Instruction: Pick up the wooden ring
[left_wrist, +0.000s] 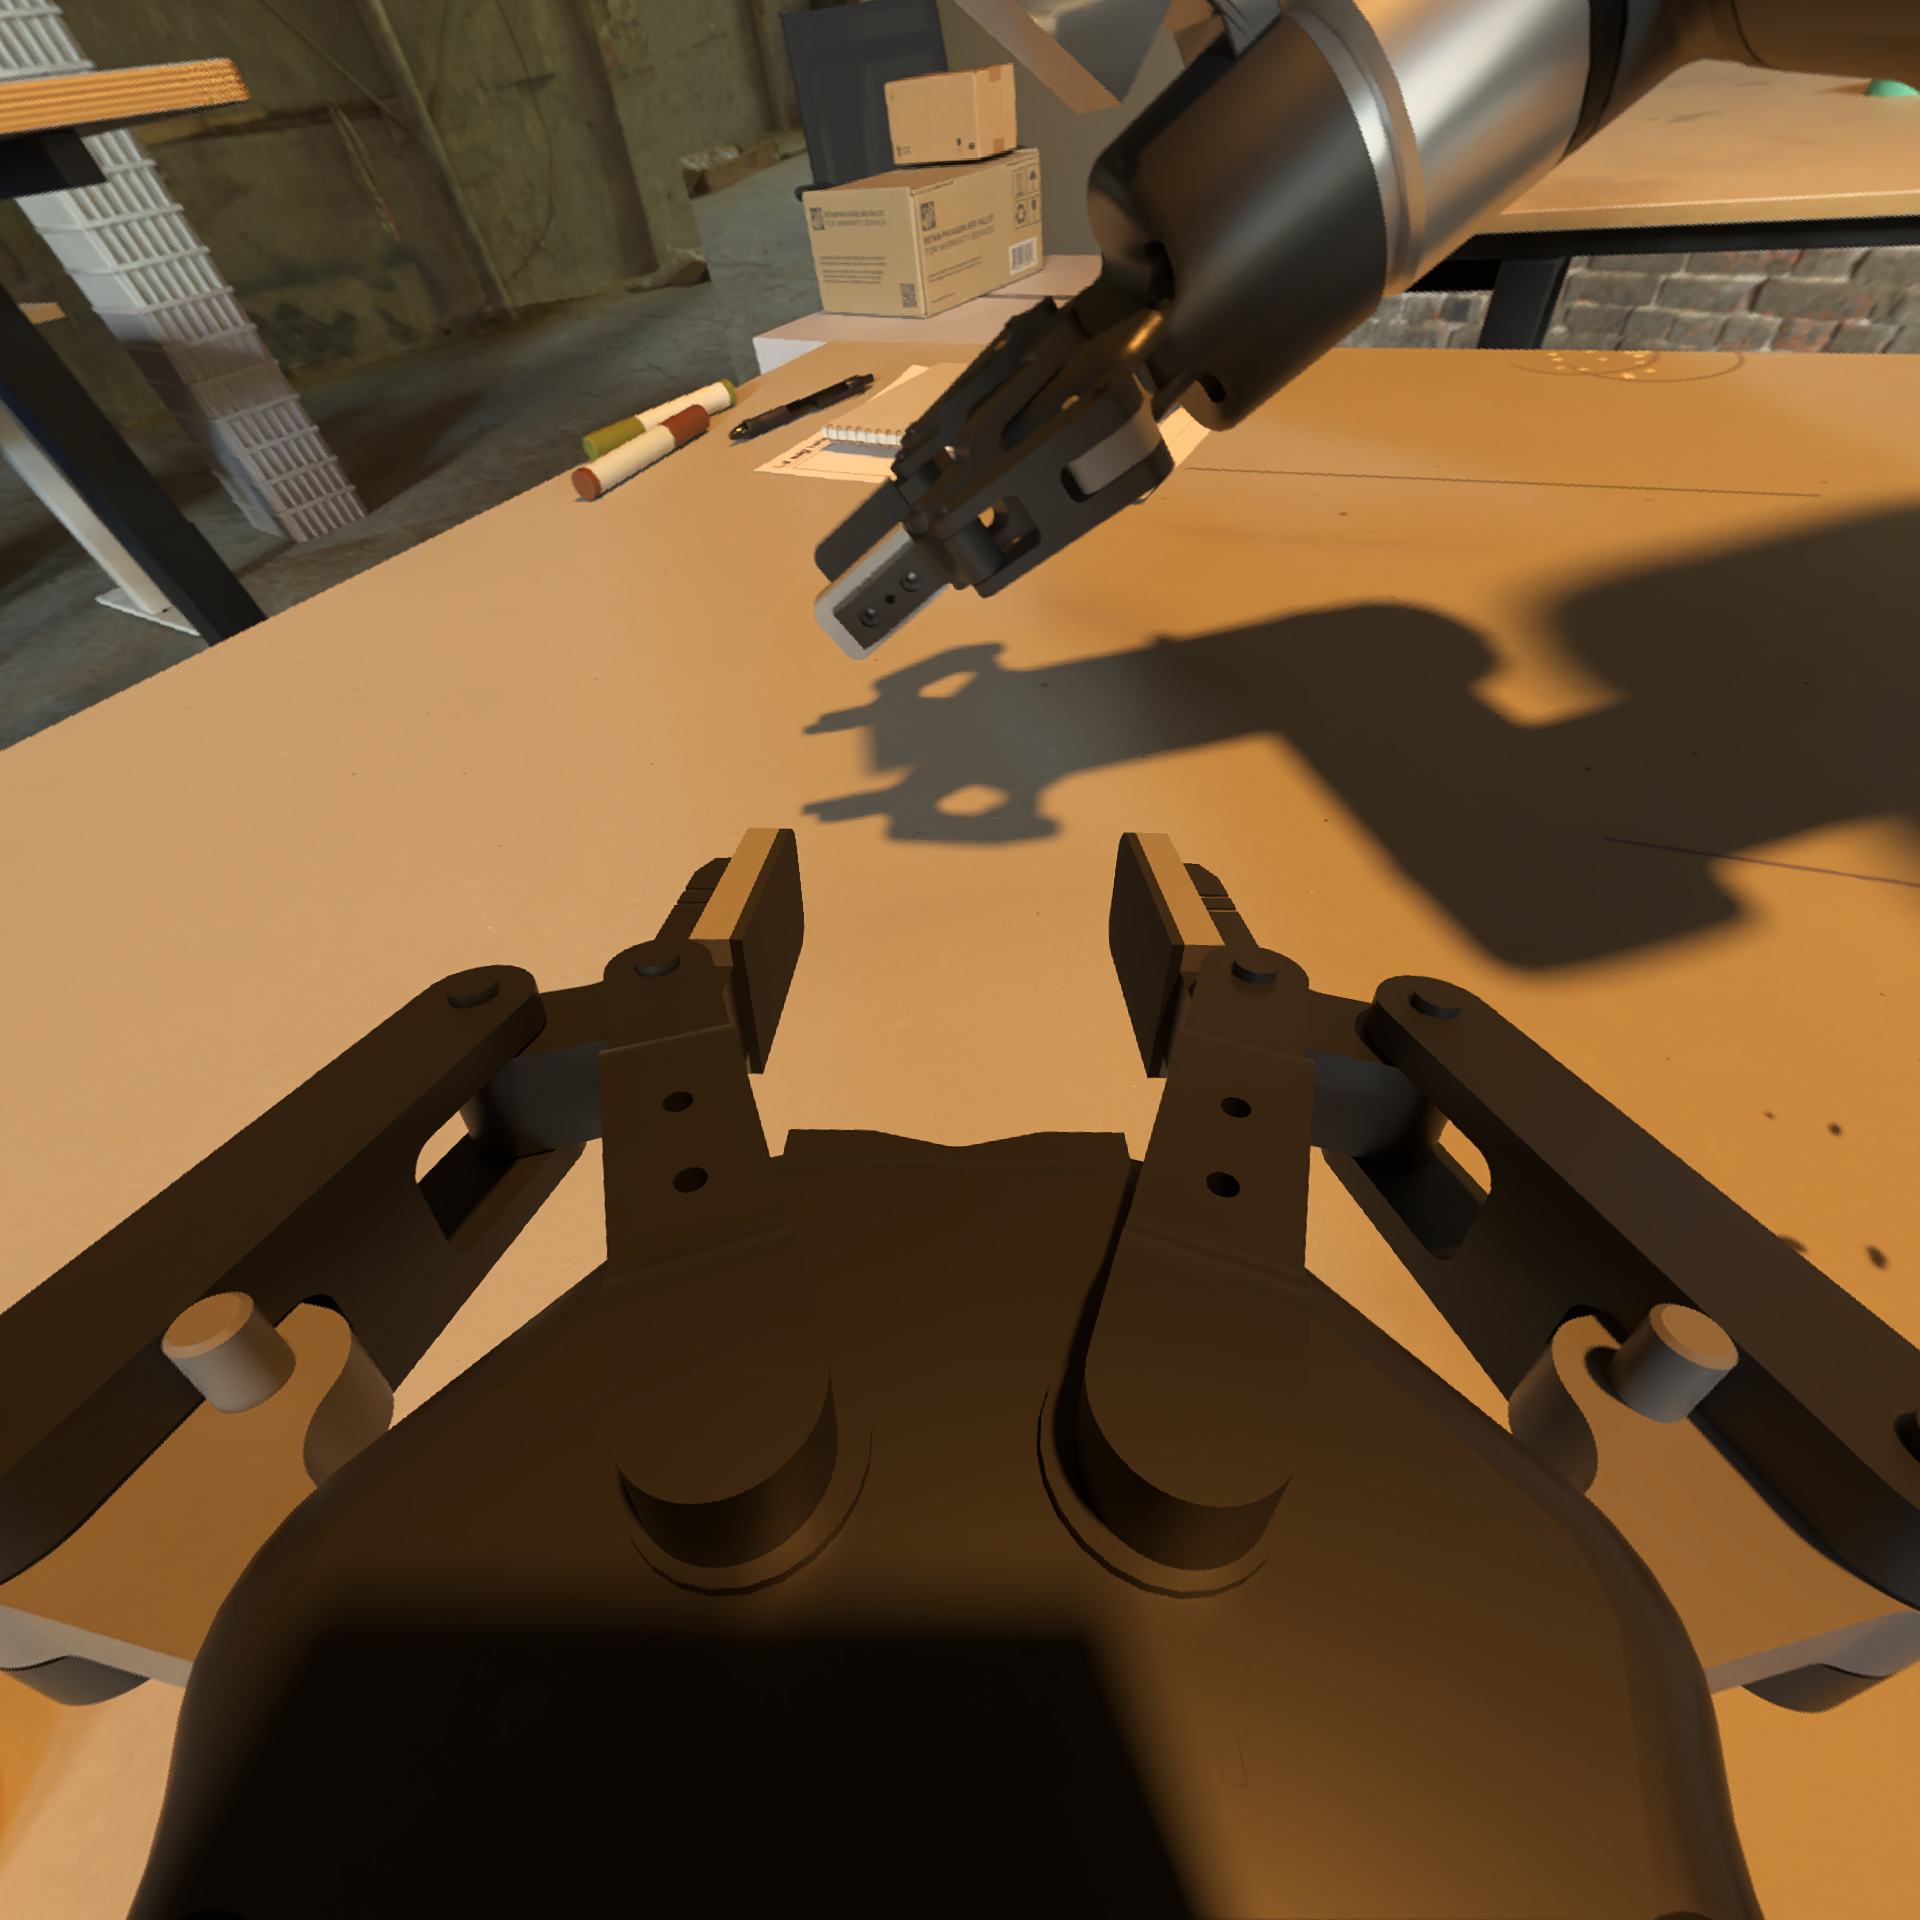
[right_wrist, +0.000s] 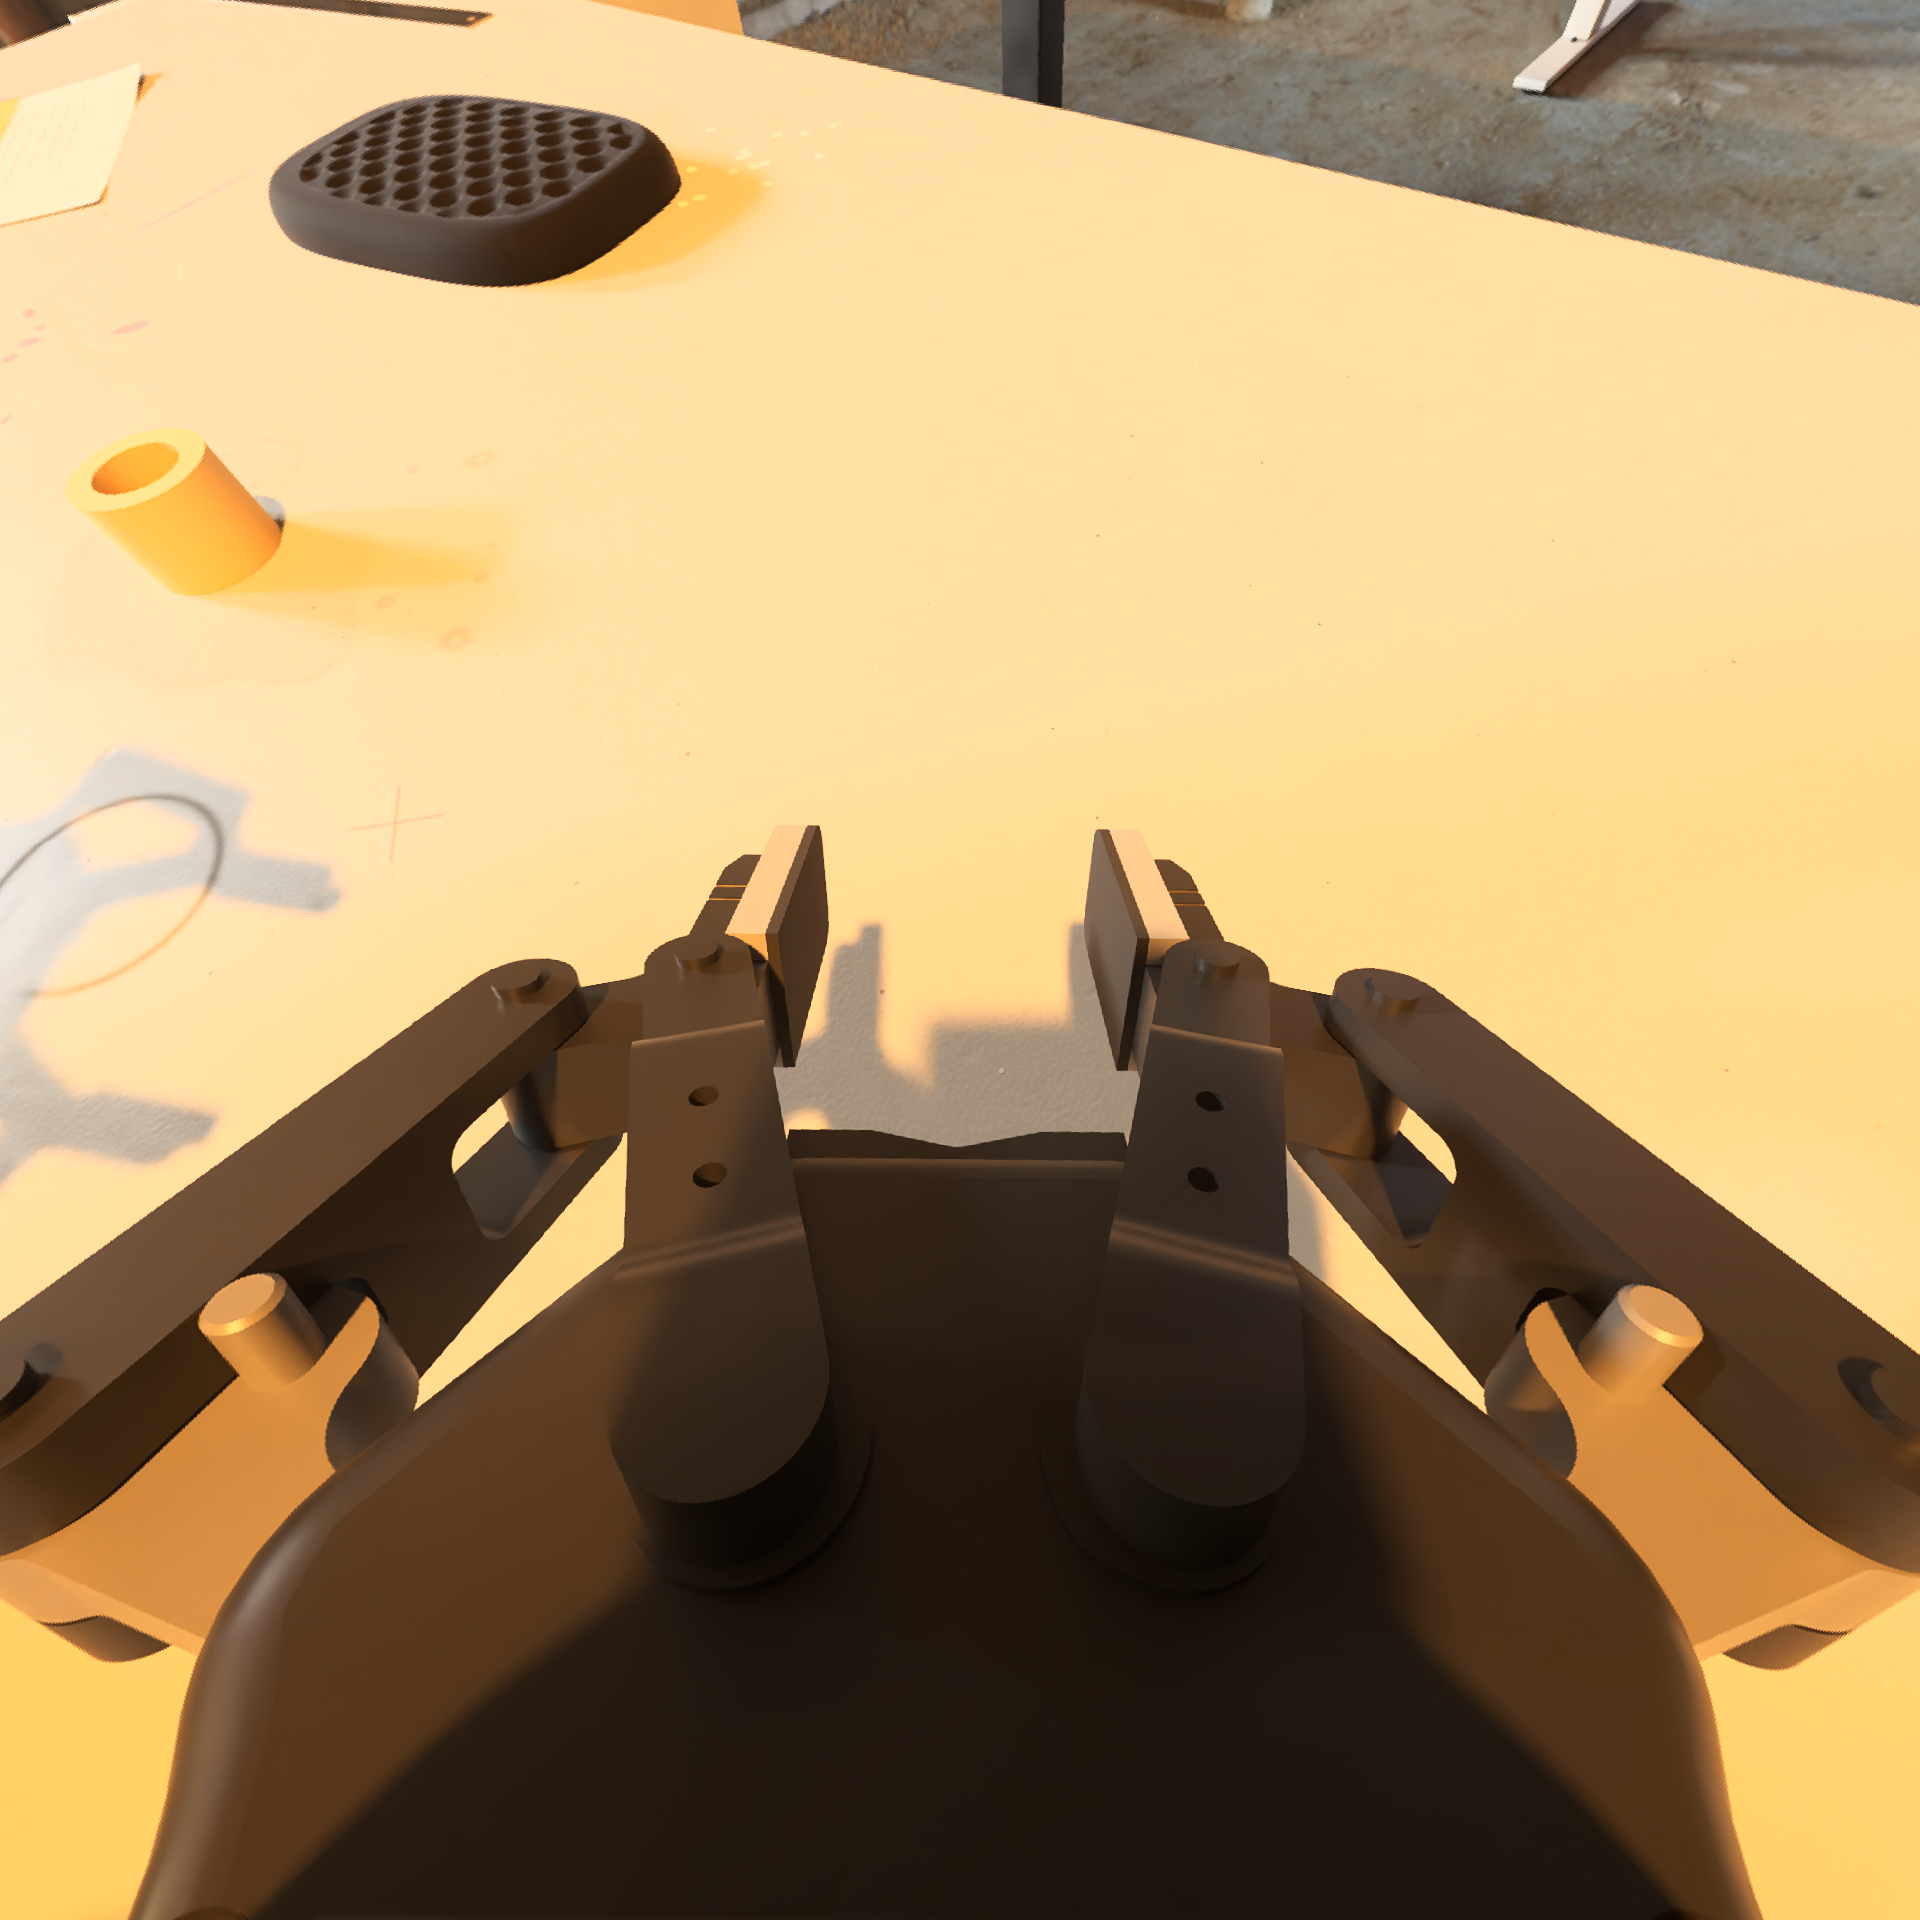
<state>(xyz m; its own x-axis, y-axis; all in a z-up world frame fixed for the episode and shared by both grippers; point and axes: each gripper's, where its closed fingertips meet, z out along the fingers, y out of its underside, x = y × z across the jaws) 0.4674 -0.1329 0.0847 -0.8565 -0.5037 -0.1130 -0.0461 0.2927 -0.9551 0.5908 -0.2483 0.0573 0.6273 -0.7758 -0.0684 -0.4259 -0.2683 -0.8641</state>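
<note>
Since nothing sits between its fingers, the left end effector (left_wrist: 956, 935) hangs released over bare surface (left_wrist: 416, 883); no ring in this view, markers (left_wrist: 655, 442) far off. Right wrist view: right end effector (right_wrist: 956, 935) also released, empty. Wooden ring (right_wrist: 177, 509) stands up-left of it, well apart, w/ perforated dark pad (right_wrist: 473, 187) beyond the ring — approach not yet made, prob.

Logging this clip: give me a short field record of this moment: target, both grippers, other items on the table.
target: wooden ring, a short thick tube on the table, untouched
right gripper: open, empty, above bare table, ring off to its left
left gripper: open, empty, above bare table
near ring: dark perforated pad, farther back
far table edge: two markers, black pen, notepad
ring in left wrist view: not visible
</note>
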